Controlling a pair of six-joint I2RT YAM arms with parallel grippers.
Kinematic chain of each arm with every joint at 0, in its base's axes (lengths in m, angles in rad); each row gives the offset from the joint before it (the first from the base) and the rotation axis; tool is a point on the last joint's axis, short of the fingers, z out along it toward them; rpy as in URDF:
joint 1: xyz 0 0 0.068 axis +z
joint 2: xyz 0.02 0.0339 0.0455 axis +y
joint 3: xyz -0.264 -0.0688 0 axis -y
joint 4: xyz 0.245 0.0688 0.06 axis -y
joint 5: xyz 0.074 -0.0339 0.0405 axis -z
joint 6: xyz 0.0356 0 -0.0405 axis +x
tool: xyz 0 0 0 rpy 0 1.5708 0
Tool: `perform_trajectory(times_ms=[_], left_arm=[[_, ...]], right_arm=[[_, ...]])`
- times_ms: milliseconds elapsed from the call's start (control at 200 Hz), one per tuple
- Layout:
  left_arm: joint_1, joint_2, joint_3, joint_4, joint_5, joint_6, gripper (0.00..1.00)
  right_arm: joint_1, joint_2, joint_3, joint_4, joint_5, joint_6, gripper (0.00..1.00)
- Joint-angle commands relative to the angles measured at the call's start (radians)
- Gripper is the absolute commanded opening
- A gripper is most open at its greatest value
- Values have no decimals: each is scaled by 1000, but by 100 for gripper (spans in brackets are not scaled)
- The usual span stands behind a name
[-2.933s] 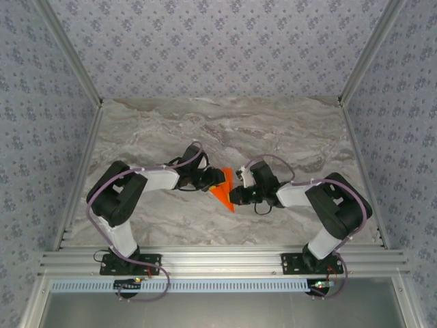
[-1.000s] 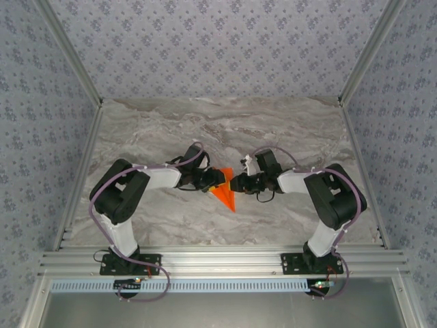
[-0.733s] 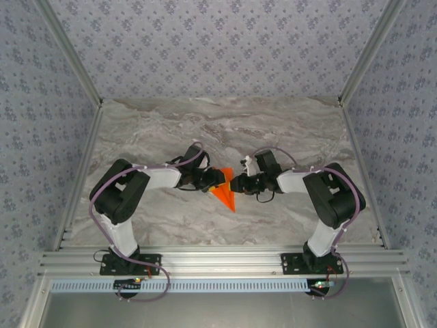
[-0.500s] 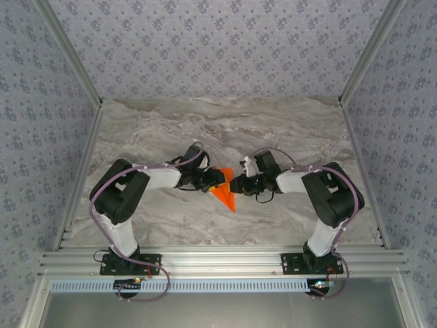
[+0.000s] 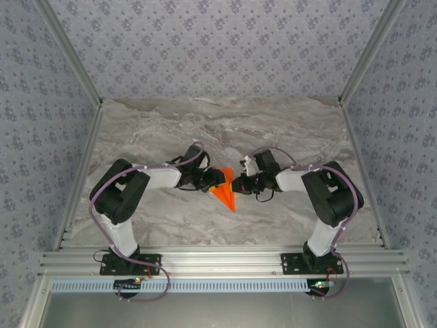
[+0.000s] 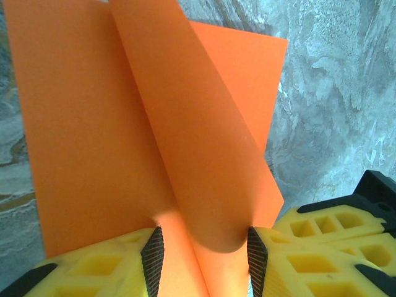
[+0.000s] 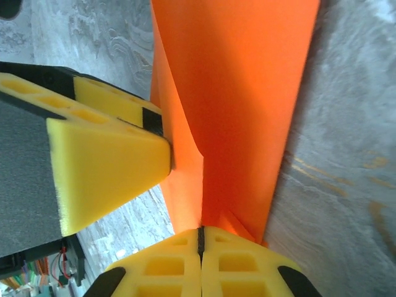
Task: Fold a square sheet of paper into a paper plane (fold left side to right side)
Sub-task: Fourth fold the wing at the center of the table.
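On the table (image 5: 287, 137): a grey-veined marble top; both arms reach inward from its near edge, and their grippers meet close to the middle, a little toward the near side
Near rail (image 5: 218, 260): aluminium bar along the front edge, carrying both arm bases well apart
Left arm (image 5: 119, 198): base on the rail at the left, dark elbow folded above it, white forearm running low and to the right with the wrist aimed at the other arm
Right arm (image 5: 333, 198): a mirror of that pose, with base on the rail at the right, elbow folded and forearm running low and leftward toward the left arm's wrist
Left gripper (image 5: 216, 179): at the left edge of the orange shape, with its yellow fingers spread apart; in the left wrist view a curled flap of paper stands between the two black pads (image 6: 153, 250) and touches the right-hand pad
Right gripper (image 5: 236, 183): just right of the orange shape and almost tip to tip with the left gripper; in the right wrist view its two yellow fingers are pressed together with the seam closed, pinching the paper's near edge where the folded layers meet
Sheet of paper (image 5: 225, 195): bright orange and creased, lying between the two grippers; from above it is a small triangle with its point toward the near edge; one layer lies flat on the marble and another flap is lifted and bowed upward; the right wrist view shows one left finger touching the side of that raised flap
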Motion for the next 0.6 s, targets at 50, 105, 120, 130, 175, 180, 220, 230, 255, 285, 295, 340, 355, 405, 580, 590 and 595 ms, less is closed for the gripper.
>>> perform_trajectory(times_ms=[50,105,120,130,175,180,220,230,255,285,295,340,355,405,580,590,595], left_arm=[[-5,11,8,-67,-41,21,43],[-7,11,8,-67,-40,21,43],[-6,11,8,-67,-40,21,43],[-6,10,8,-67,-41,21,43],[-6,11,8,-66,-42,21,43],[-6,11,8,-67,-42,22,43],[-6,11,7,-67,-41,22,43],[-7,11,7,-67,-41,22,43],[-7,11,7,-67,-41,21,43],[-7,10,7,-67,-41,22,43],[-6,11,7,-67,-41,22,43],[-7,10,6,-67,-41,22,43],[-6,10,6,-68,-41,22,43],[-6,10,5,-67,-41,22,43],[-6,10,5,-66,-42,21,43],[-6,11,5,-67,-42,21,43],[-7,11,4,-67,-42,21,43]], right_arm=[[-9,18,49,-90,43,-60,3],[-11,24,50,-97,51,-65,3],[-10,25,52,-97,50,-67,3],[-10,27,52,-98,49,-67,3],[-11,33,54,-100,51,-69,3],[-11,34,54,-100,51,-69,3],[-10,40,56,-100,51,-71,3],[-9,42,57,-100,51,-72,3],[-11,45,56,-103,53,-73,2],[-10,49,56,-105,53,-74,3],[-11,49,56,-105,55,-74,3],[-10,51,52,-107,59,-76,3],[-10,52,52,-106,61,-77,3],[-11,53,49,-110,67,-78,3],[-12,52,50,-109,73,-78,3],[-12,52,50,-111,73,-78,3],[-11,51,51,-111,74,-78,3]])
